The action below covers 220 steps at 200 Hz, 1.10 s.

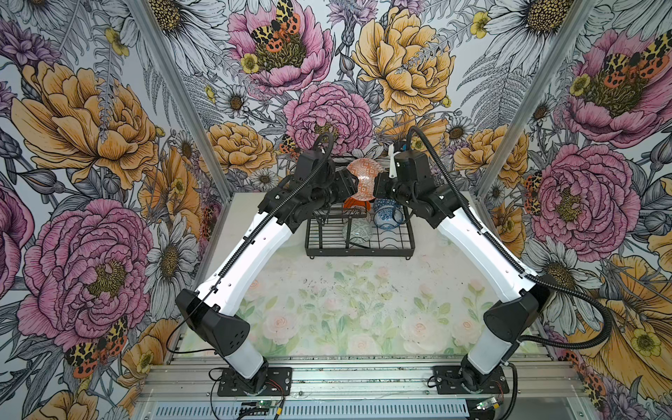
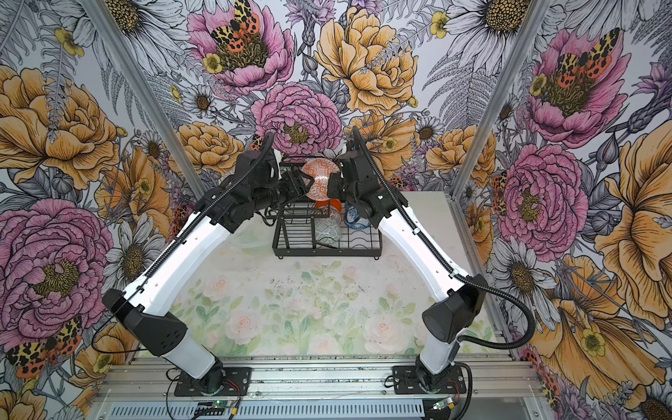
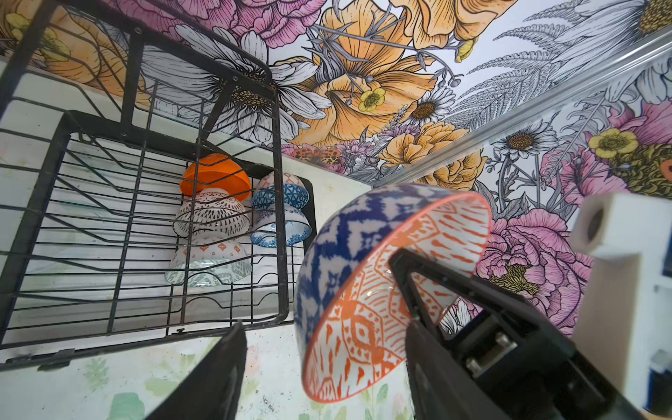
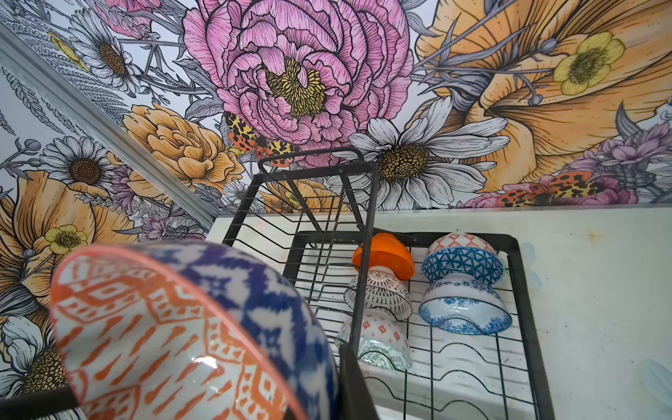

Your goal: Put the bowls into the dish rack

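We see the blue-and-orange bowl (image 1: 360,179) held on edge in the air above the dish rack (image 1: 363,250), upper middle in both top views. The right gripper (image 1: 379,186) pinches its rim, while the left gripper (image 1: 352,184) stands spread around the opposite side, which we read as a handover so the bowl can go in upright. The raised tier (image 4: 312,172) crowds the rack's left, and the orange bowl (image 4: 385,256) and four others fill the far slots, so only the wires nearest the tabletop (image 1: 363,309) front look free.
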{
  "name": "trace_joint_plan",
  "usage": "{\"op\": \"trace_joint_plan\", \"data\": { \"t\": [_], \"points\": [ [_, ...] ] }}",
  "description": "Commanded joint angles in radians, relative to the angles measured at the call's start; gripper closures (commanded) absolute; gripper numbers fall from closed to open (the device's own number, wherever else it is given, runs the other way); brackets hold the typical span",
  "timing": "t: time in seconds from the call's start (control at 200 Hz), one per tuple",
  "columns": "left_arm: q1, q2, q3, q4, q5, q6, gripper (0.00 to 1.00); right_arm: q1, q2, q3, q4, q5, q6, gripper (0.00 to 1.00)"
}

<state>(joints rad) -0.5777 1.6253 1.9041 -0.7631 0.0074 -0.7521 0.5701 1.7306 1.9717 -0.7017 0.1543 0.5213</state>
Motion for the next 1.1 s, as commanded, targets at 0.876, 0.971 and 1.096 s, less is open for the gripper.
{"op": "trace_joint_plan", "data": {
  "t": [0.876,0.971,1.096],
  "points": [
    [0.02,0.007,-0.038,0.118,-0.035,-0.004,0.74,0.043,0.069,0.133,0.05,-0.068,0.005,1.0],
    [0.024,-0.003,-0.054,0.12,-0.042,-0.007,0.74,0.05,0.067,0.135,0.05,-0.071,0.003,1.0],
    [0.024,-0.012,-0.062,0.12,-0.059,-0.009,0.73,0.064,0.068,0.133,0.05,-0.08,0.005,1.0]
  ]
}}
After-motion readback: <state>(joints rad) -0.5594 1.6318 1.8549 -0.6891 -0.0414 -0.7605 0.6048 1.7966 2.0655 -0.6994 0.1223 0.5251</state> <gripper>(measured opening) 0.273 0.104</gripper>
